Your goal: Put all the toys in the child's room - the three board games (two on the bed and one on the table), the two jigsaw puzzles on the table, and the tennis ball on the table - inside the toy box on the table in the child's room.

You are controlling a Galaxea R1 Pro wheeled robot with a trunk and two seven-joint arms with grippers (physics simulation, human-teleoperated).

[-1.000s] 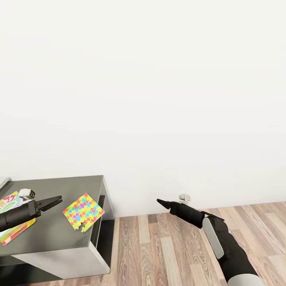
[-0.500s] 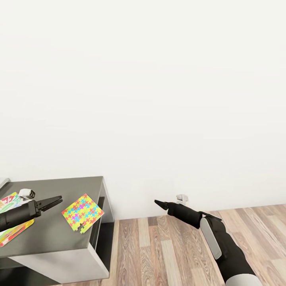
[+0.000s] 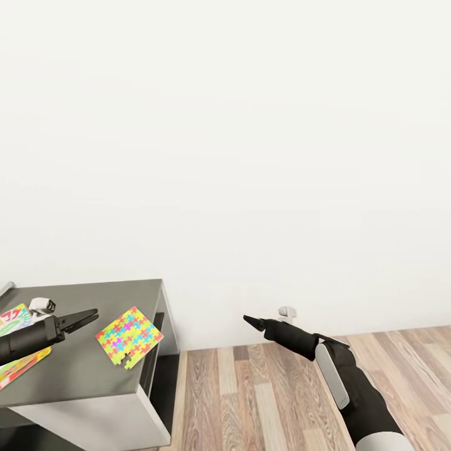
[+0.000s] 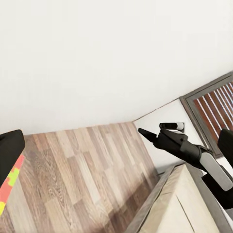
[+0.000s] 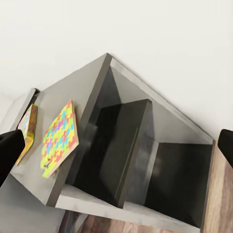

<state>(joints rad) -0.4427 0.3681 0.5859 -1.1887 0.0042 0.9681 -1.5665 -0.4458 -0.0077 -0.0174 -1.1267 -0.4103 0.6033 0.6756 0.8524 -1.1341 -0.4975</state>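
Jigsaw puzzle (image 3: 129, 336) lies flat near edge of dark grey surface (image 3: 81, 376), board game (image 3: 19, 366) beside it. L end effector (image 3: 88, 316) hovers above surface, empty, fingers spread open. R end effector (image 3: 248, 320) over wood floor (image 3: 263, 401), open, empty. White wall (image 3: 250, 156) behind.

right end effector (image 4: 141, 131) (tips wide apart) over wood floor (image 4: 82, 174) | white wall (image 4: 97, 53) behind

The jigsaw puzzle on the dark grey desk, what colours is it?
The jigsaw puzzle is a patchwork of yellow, pink, green, blue and orange pieces, clearest in the head view.
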